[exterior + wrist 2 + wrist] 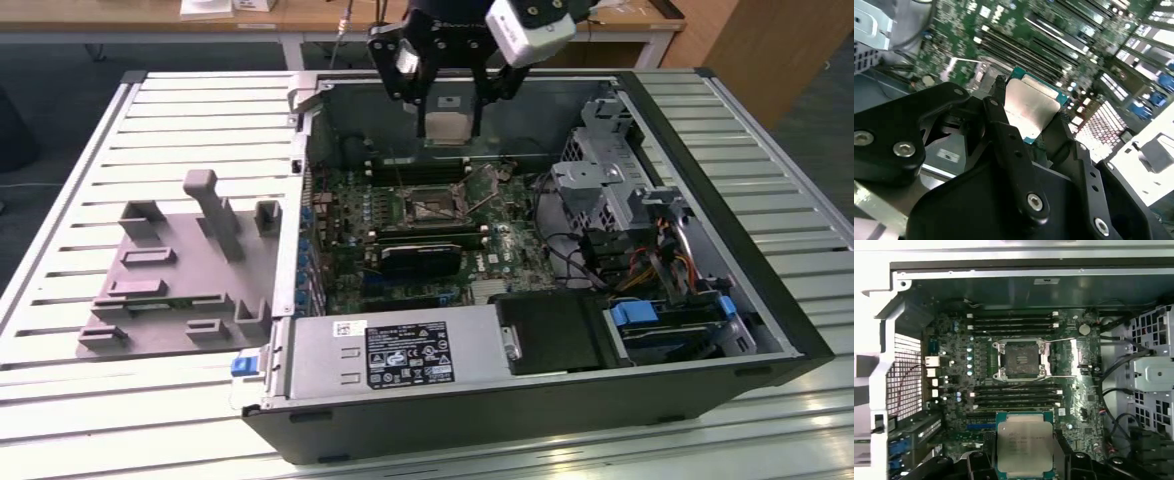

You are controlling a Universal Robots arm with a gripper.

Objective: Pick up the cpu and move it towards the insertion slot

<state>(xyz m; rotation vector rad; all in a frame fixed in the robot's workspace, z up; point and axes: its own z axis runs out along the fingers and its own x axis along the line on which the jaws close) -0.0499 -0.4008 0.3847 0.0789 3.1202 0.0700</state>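
The cpu [1024,445], a flat square chip with a shiny silver top and a green rim, is held between my black fingers [979,462]. In the exterior view my gripper [447,125] hangs over the far part of the open computer case with the cpu [447,128] in it, high above the motherboard. The insertion slot [1020,359], a square socket with a silver frame and dark centre, lies open on the board, apart from the chip. The exterior view puts the insertion slot [430,204] just nearer than the gripper. The second wrist view has the cpu [1031,107] clamped between the fingers [1004,125].
The open computer case [307,180] lies on a slatted white table [160,110]. Long memory slots [1014,322] flank the socket. A drive cage [614,170] and cables fill the exterior view's right, a power supply [387,360] the near side. A grey fixture [174,270] stands at the exterior view's left.
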